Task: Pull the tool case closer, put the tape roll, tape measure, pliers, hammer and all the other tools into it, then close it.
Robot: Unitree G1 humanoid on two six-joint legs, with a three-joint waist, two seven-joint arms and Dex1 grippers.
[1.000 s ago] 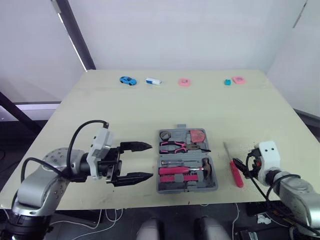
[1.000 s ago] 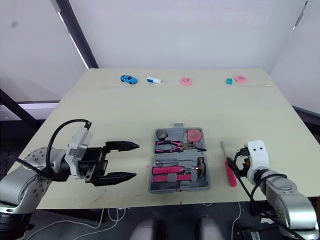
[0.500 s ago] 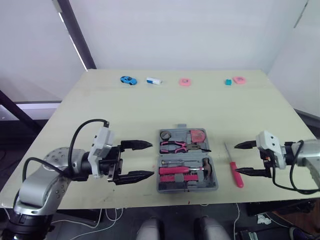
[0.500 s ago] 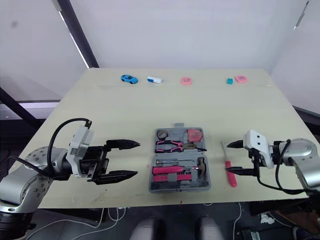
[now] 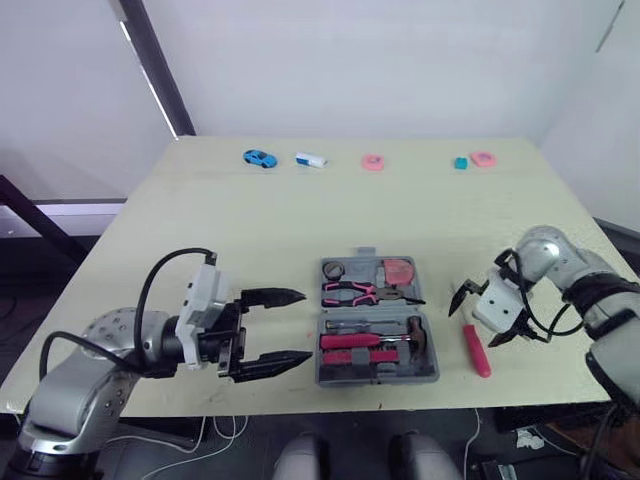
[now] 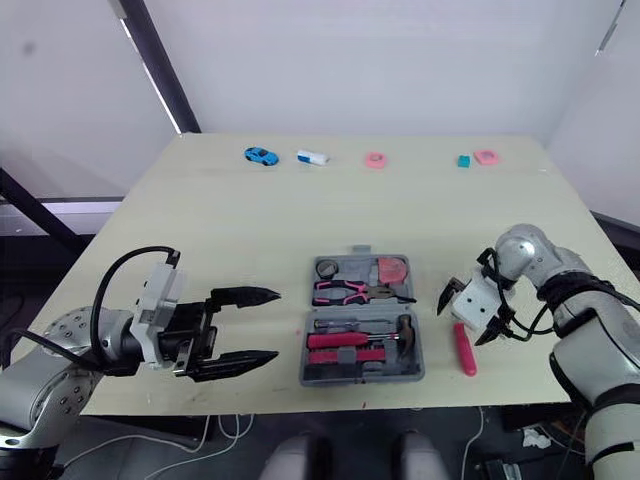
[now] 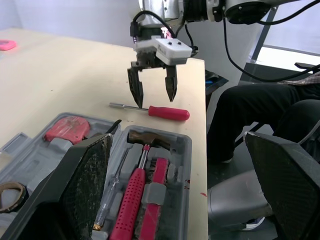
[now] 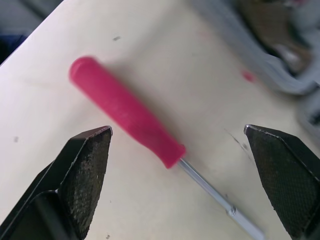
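Hard to read first: from the head, my right end effector [image 5: 477,322] covers the front part of the red screwdriver [image 7: 169,113], so only the handle end pokes out toward the near edge of the desk [image 5: 300,220]. The small slots in the grey tool case [image 5: 330,368] are too fine to sort out, and a dark ring [image 5: 333,269] in its back left corner I cannot name for sure. In my left wrist view one of my own fingers cuts off the near part of the case. What I can read inside the open case: pink-handled pliers [image 5: 350,293] in the back half, a pink tape measure [image 5: 397,271] at the back right, and a hammer [image 7: 146,139] in the front half beside pink handles. The case sits mid-desk near the front edge, lid open. The screwdriver lies flat on the desk just right of it. My right end effector points down, fingers spread wide, straddling the screwdriver and gripping nothing; whether the tips touch the desk I cannot tell. My left end effector [image 5: 303,325] hovers just left of the case, spread wide, empty.
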